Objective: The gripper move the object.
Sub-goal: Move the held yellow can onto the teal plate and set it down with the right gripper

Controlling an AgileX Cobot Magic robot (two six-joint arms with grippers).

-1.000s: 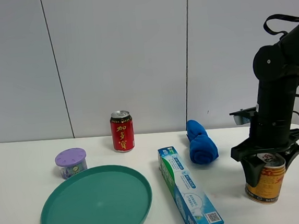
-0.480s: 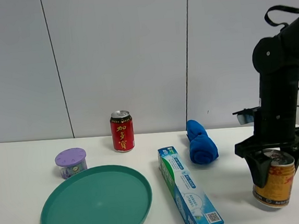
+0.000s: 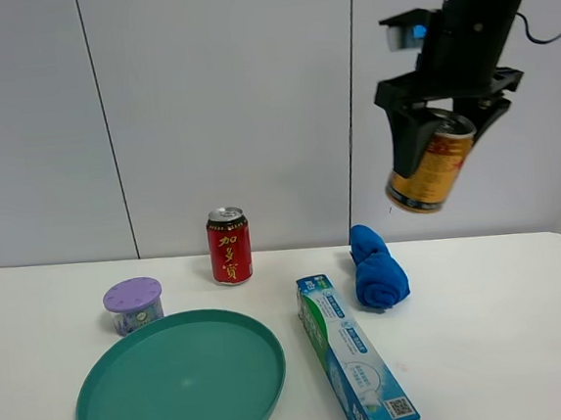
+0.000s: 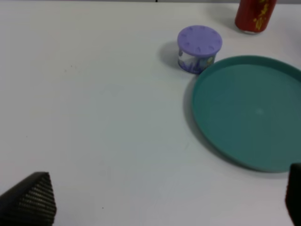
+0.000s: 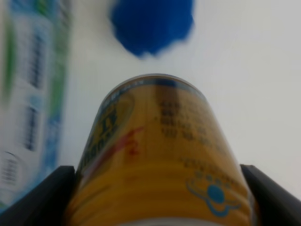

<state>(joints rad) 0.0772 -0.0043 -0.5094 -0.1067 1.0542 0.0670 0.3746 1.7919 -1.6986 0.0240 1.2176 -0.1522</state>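
- Where the white table [image 3: 528, 346] meets the pale panelled wall [image 3: 222, 97], everything stands or lies on the table except one can.
- In the upper right of the exterior frame, the dark arm's right gripper [image 3: 444, 142] hangs before the wall. Its fingers [image 5: 42, 197] pinch the gold can [image 3: 425, 176] from both sides. The can is tilted, well above the table and to the right of the blue towel [image 3: 377, 268].
- The left gripper [image 4: 160, 202] shows only as two black tips at the lower corners of its wrist view, spread wide above the table.
- A round teal plate [image 3: 183, 386] fills the lower left.
- A long blue, white and green carton [image 3: 358, 370] lies just right of the plate, with a QR code on its near end. Its lettering is too small to read.
- The rolled towel lies right of centre.
- A red can [image 3: 229, 247] stands upright near the wall, with yellow Chinese characters down its side.
- The gold can's label carries red marks, a round blue emblem and blurred dark print.
- A small purple-lidded tub [image 3: 134, 304] stands at the left, just behind the plate.
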